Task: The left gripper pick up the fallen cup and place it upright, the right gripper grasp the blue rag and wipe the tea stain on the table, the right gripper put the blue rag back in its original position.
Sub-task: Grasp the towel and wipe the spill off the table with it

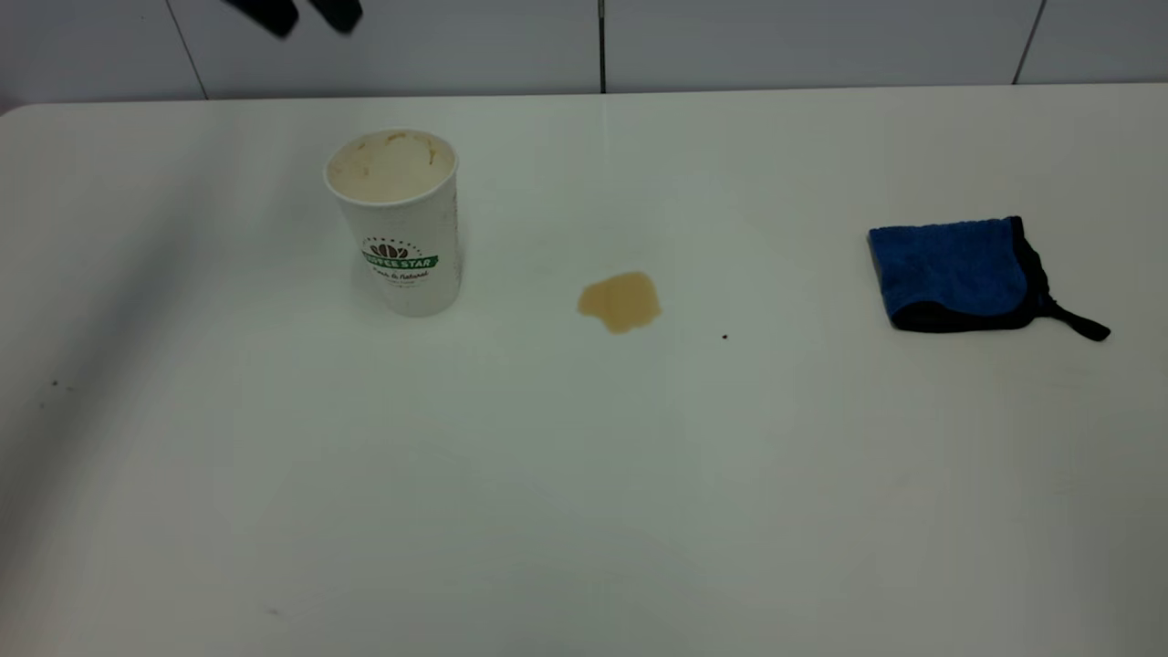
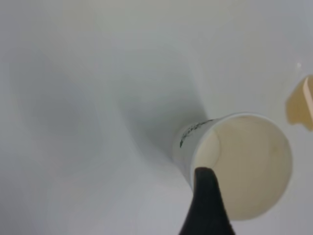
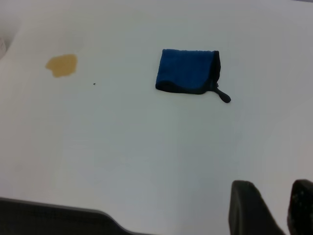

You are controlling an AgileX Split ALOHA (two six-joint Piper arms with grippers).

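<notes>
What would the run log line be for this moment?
cup upright | left pincer raised behind it, open | tea stain unwiped | blue rag untouched | right pincer open

Pale panelled wall (image 1: 730, 41) with dark seams behind the white tabletop.

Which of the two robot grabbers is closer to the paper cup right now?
The left. The left gripper hangs above and just behind the upright cup, not touching it. The right gripper is out of the exterior view, on the near side of the blue rag, which lies right of the cup.
</notes>
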